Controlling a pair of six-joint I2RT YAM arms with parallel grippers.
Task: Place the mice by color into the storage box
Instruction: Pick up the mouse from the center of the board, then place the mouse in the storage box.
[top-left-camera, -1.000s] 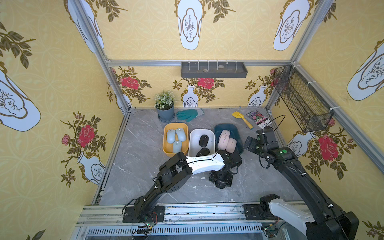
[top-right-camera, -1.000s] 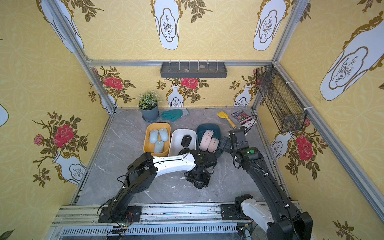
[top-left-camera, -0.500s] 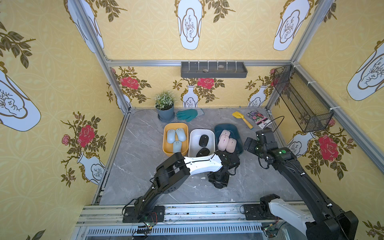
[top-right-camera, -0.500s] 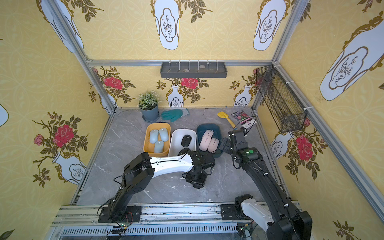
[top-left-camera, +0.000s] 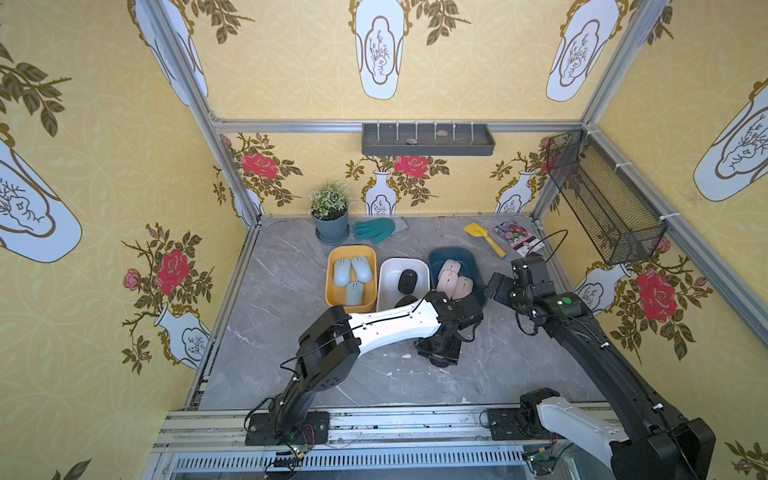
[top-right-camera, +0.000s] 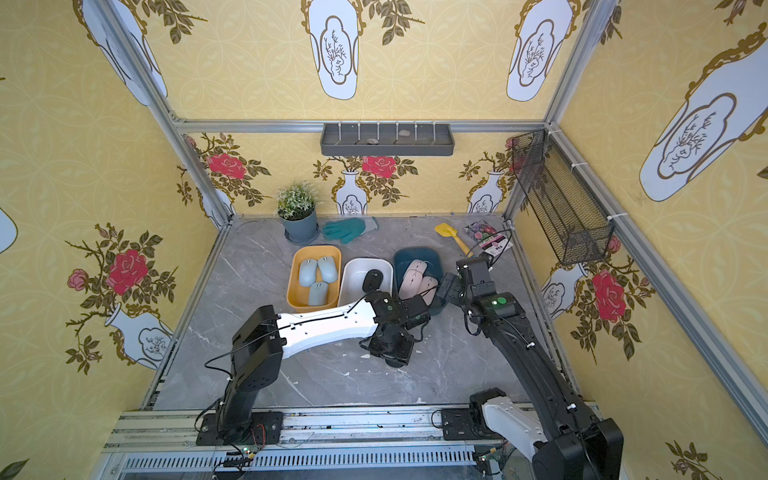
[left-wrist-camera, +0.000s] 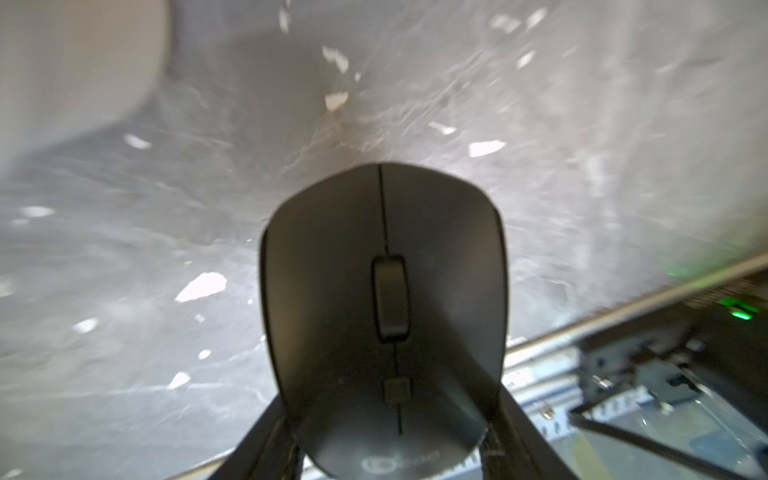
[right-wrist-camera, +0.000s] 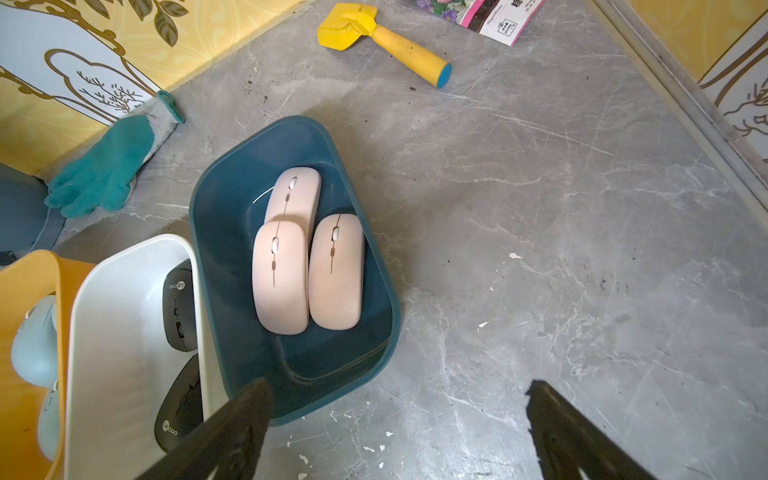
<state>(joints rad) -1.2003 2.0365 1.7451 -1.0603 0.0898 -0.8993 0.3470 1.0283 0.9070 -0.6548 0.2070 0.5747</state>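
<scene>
A little above the grey counter (top-left-camera: 291, 316), in front of the three bins, the left fingers (left-wrist-camera: 262, 444) were clamped on the sides of a black mouse (left-wrist-camera: 384, 311), its scroll wheel facing the wrist camera. Three pale blue mice (top-left-camera: 352, 276) lay in the yellow bin (top-left-camera: 329, 282), two black mice (right-wrist-camera: 179, 307) in the white bin (right-wrist-camera: 124, 332) beside it, and three pink mice (right-wrist-camera: 307, 257) packed together in the teal bin (right-wrist-camera: 216, 232). The right fingers (right-wrist-camera: 237, 428) stood wide apart and empty, above the counter just beside the teal bin's near corner. A green glove (right-wrist-camera: 104, 170) and a yellow trowel (right-wrist-camera: 386, 37) lay behind the bins.
</scene>
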